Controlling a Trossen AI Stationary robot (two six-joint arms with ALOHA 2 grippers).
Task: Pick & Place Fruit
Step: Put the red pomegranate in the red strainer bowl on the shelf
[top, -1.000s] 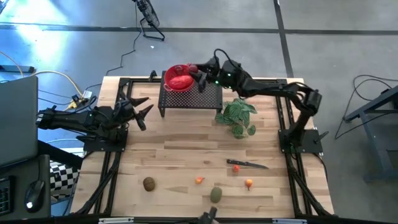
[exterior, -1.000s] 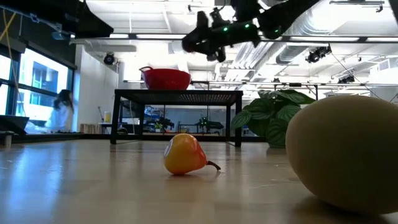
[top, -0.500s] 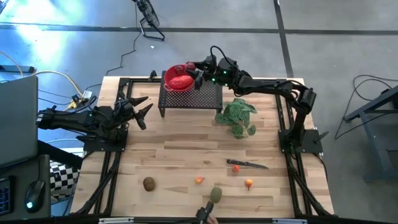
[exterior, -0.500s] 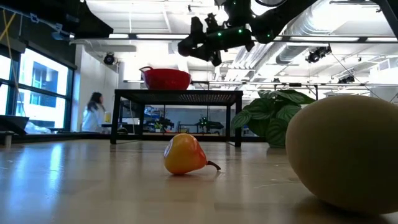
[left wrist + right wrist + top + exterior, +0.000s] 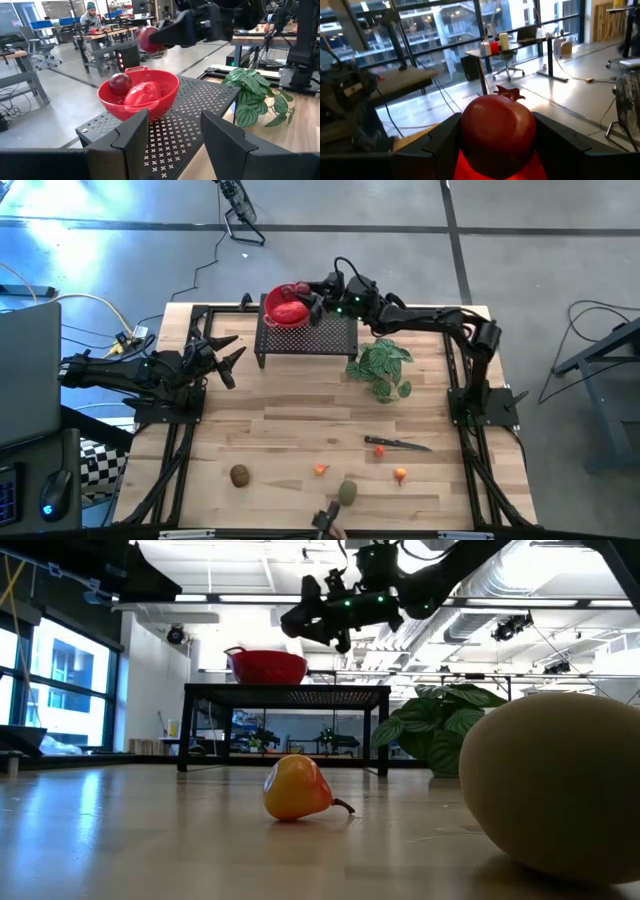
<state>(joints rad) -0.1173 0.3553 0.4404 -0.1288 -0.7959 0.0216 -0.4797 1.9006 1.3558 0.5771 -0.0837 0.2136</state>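
light: bright overhead | glare: window, table sheen | blur: near fruit

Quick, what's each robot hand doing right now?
Left hand: open, holding nothing, waiting at the table's left side.
Right hand: closed on a pomegranate, above the red bowl.

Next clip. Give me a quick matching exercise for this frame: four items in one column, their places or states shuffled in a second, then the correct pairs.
Items:
1. dark-red round fruit
2. red bowl
3. black-handled knife
4. left gripper

Places or states:
A. lying on the wooden table, in front of the green plant
B. held in the right gripper above the bowl
C. waiting open at the table's left side
D. standing on the black perforated stand

Pairs: 1-B, 2-D, 3-A, 4-C
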